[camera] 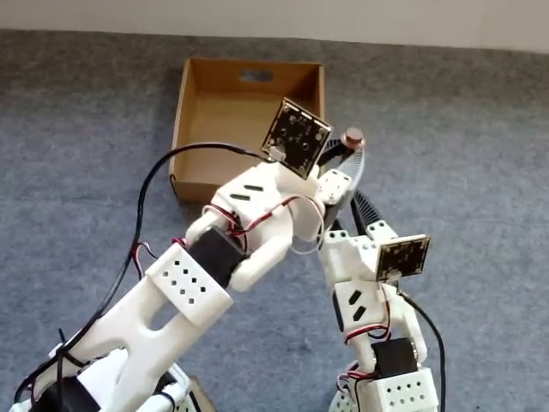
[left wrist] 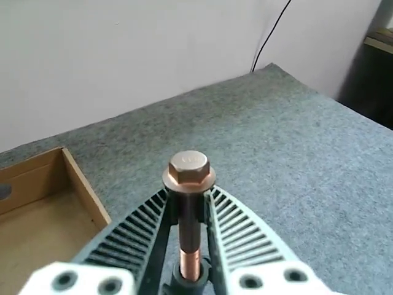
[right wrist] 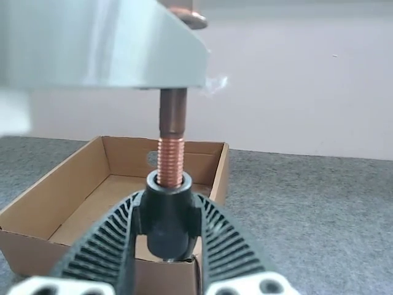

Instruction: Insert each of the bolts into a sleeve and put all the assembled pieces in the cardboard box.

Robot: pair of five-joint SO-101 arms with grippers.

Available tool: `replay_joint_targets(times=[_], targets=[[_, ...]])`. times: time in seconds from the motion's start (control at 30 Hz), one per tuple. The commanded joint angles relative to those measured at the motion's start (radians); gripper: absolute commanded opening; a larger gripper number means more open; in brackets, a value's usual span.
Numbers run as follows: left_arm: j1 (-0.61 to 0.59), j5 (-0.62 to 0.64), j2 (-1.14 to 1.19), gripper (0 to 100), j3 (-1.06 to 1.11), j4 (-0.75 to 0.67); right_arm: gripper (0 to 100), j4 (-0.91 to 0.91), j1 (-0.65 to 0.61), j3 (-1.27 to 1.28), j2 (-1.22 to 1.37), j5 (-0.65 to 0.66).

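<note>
A copper bolt (left wrist: 190,203) with a hex head stands upright between the ribbed fingers of my left gripper (left wrist: 190,212), which is shut on its shank. Its threaded end (right wrist: 171,161) goes down into a black sleeve (right wrist: 167,215), and my right gripper (right wrist: 166,230) is shut on that sleeve. In the high view both grippers meet just right of the cardboard box (camera: 193,146), with the bolt head (camera: 352,137) showing above them. The box interior looks bare where it shows.
Grey carpet (camera: 463,172) covers the table all around. The box's right wall (camera: 321,94) stands close to the held parts. A black cable (camera: 146,206) loops over the left arm. A pale wall rises behind the table.
</note>
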Motion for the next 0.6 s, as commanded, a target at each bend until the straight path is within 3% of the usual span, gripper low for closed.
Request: replay_joint_targets(times=[0.0, 0.57], targets=[[-0.045, 0.005, -0.039, 1, -0.008, -0.02, 0.9, -0.022, -0.005, 0.035, -0.005, -0.002], [-0.038, 0.005, -0.048, 1, 0.113, -0.015, 0.9, -0.021, -0.005, 0.035, -0.005, -0.002]])
